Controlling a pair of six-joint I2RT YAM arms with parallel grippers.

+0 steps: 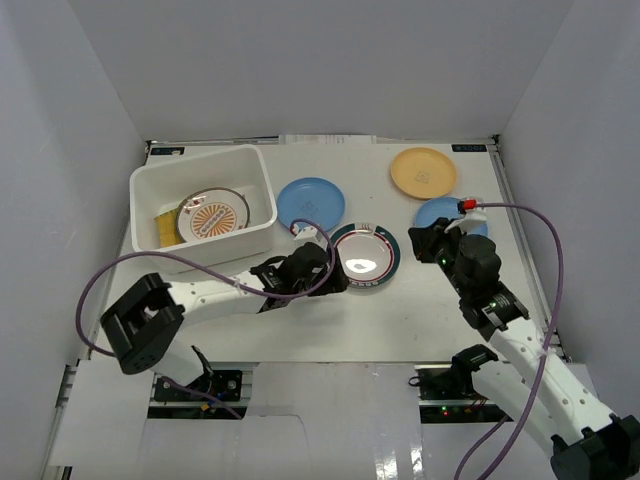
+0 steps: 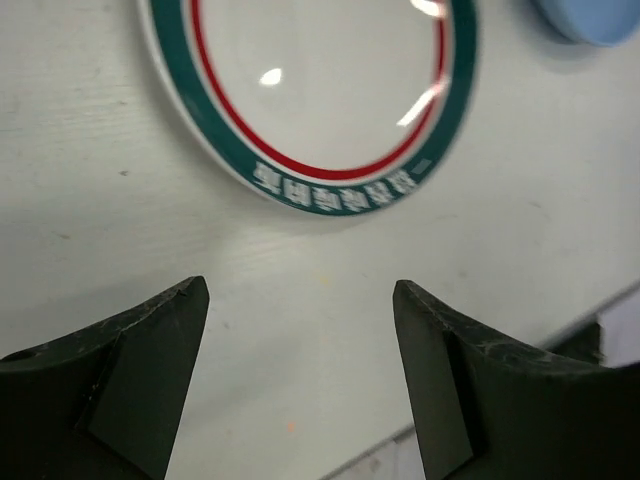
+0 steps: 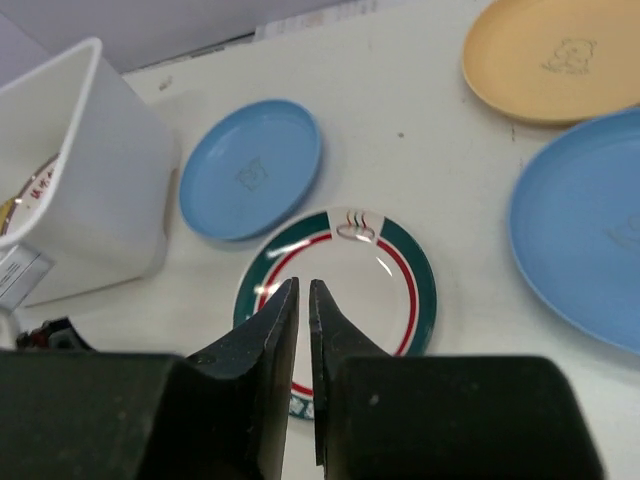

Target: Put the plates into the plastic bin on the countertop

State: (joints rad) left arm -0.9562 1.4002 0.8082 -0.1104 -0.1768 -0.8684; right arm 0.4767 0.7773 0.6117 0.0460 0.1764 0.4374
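The white plastic bin (image 1: 142, 182) stands at the back left and holds a white plate with an orange pattern (image 1: 212, 215) and a yellow rectangular sponge-like thing. On the countertop (image 1: 400, 310) lie a blue plate (image 1: 310, 202), a white plate with a dark green rim (image 1: 365, 255), an orange-tan plate (image 1: 423, 172) and a second blue plate (image 1: 440, 212). My left gripper (image 1: 335, 272) is open and empty at the green-rimmed plate's near-left edge (image 2: 310, 90), with bare counter between its fingers (image 2: 150, 360). My right gripper (image 3: 303, 290) is shut and empty, hovering right of that plate (image 3: 370, 270).
White walls enclose the counter on three sides. Metal rails edge it at the back and sides. The right arm's purple cable (image 1: 545, 230) loops over the right side. In the right wrist view the bin's wall (image 3: 80, 180) is at the left and the larger blue plate (image 3: 580, 260) at the right.
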